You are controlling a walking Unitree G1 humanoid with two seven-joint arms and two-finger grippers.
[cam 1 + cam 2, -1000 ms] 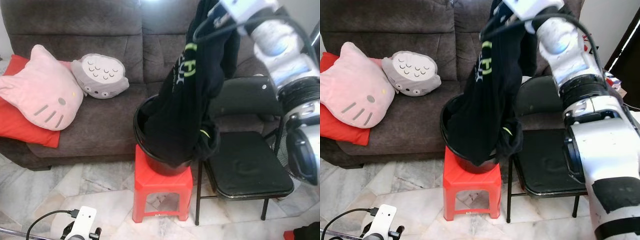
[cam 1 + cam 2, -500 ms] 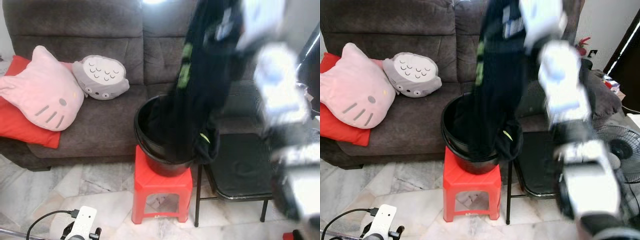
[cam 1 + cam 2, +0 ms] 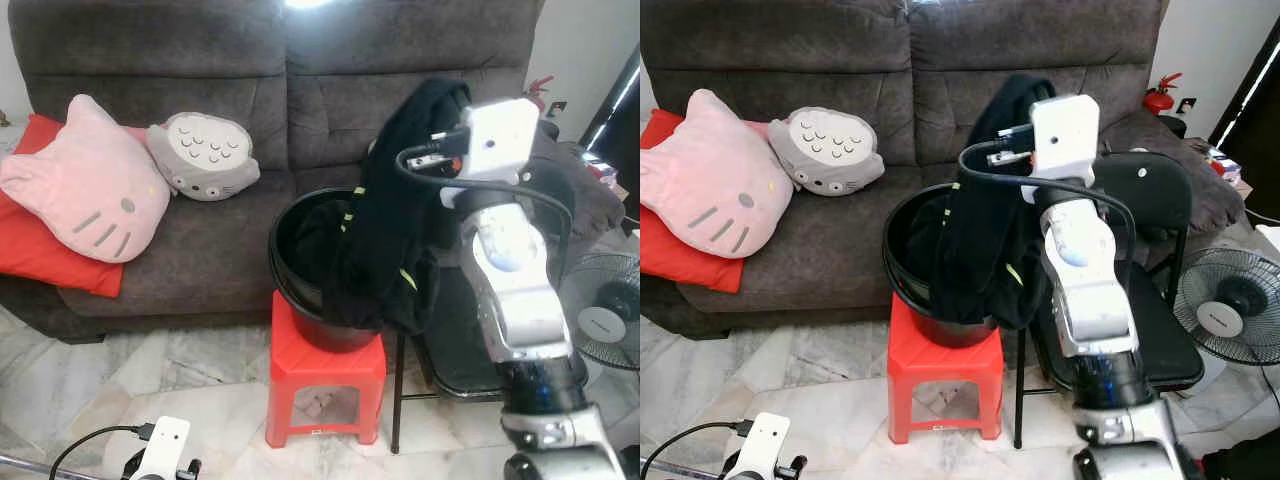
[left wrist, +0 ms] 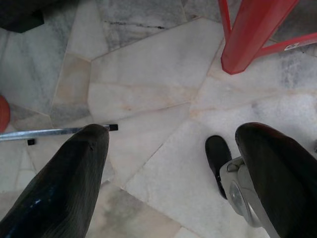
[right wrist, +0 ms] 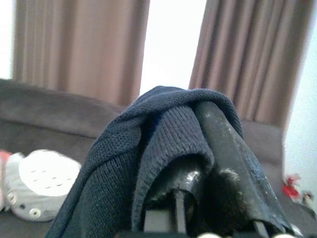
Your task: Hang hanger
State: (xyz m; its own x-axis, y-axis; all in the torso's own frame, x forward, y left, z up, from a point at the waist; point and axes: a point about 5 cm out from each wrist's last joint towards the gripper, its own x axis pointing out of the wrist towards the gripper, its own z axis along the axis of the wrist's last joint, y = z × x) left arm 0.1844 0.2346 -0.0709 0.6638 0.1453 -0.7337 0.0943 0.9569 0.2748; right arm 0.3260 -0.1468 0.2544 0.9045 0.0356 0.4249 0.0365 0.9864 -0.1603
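The right gripper is clamped on a black garment, lowering it so it hangs below into the bucket on the stool. The left gripper hangs idle, fingers apart. I see no hanger.

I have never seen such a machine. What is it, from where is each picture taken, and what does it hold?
It is a humanoid robot. Two pictures come from cameras on its head, looking down at a sofa. Two come from cameras on its wrists. The right gripper, raised on its silver arm, is shut on a black garment that trails into a black bucket on a red stool. The left gripper hangs open over the marble floor. A black chair and a fan stand at the right.
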